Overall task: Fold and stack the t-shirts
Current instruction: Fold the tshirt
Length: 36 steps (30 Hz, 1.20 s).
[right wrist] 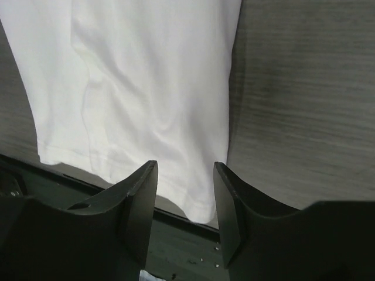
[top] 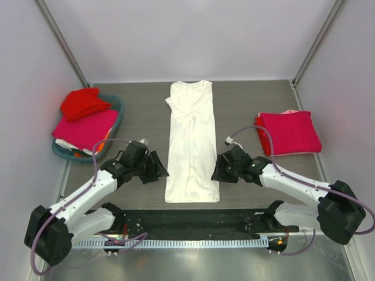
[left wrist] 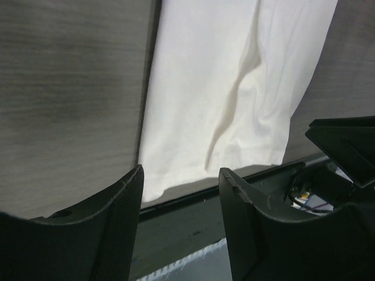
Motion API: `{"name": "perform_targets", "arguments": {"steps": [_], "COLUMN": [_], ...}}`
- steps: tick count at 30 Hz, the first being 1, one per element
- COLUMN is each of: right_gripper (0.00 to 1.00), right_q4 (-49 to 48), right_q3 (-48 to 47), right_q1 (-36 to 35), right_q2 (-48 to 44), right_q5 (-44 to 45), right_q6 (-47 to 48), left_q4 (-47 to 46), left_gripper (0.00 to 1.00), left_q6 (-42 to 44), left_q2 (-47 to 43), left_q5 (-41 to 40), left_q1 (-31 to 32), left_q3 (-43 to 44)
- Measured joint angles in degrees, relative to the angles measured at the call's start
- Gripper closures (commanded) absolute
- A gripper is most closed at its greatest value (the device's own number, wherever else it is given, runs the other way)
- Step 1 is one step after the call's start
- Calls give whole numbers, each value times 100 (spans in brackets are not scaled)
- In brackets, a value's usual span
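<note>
A white t-shirt [top: 191, 140] lies in a long narrow strip down the middle of the table, sleeves folded in, hem toward me. It also shows in the left wrist view [left wrist: 234, 88] and the right wrist view [right wrist: 140, 82]. My left gripper [top: 160, 171] is open and empty just left of the hem; it shows in its own view [left wrist: 180, 175]. My right gripper [top: 215, 170] is open and empty at the hem's right edge; it shows in its own view [right wrist: 185, 170]. A folded magenta t-shirt [top: 288, 132] lies at the right. A red t-shirt [top: 84, 103] and a magenta one [top: 85, 128] sit at the left.
A teal basket [top: 115, 126] at the left holds the red and magenta shirts, with white and orange cloth under them. A black mat [top: 193, 222] runs along the near table edge by the arm bases. White walls close in the table.
</note>
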<state>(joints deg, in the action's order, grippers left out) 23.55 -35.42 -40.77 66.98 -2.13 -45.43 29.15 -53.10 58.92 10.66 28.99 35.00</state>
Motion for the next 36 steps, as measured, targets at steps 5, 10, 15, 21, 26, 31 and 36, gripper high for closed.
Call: {"name": "perform_targets", "arguments": {"steps": [5, 10, 15, 21, 26, 31, 36], "right_gripper": [55, 61, 85, 98, 69, 66, 58], "right_q4": [564, 828, 973, 1121, 988, 885, 772], "right_q3": [-79, -638, -1029, -1029, -1051, -1342, -1775], "right_q1": [-1220, -2173, -2605, -2691, -2863, -2999, -3115], "right_q2": [-308, 221, 669, 743, 925, 1384, 1941], "right_q5": [748, 1296, 1779, 2052, 2122, 2162, 2197], "right_q6": [-490, -901, -1231, -1451, -1453, -1384, -1335], "left_q4": [221, 101, -26, -658, -914, -1078, -1204], "left_gripper": [46, 47, 47, 48, 47, 48, 48], "left_q6": [-461, -542, -481, -382, -341, -321, -319], "left_q2": [-767, -251, 621, 1753, 2754, 3821, 4489], "left_q5": [-109, -105, -208, -208, -125, 22, 229], "left_q1": [697, 852, 844, 675, 376, 90, -181], "left_q3": [-328, -267, 348, 1231, 1801, 2647, 3331]}}
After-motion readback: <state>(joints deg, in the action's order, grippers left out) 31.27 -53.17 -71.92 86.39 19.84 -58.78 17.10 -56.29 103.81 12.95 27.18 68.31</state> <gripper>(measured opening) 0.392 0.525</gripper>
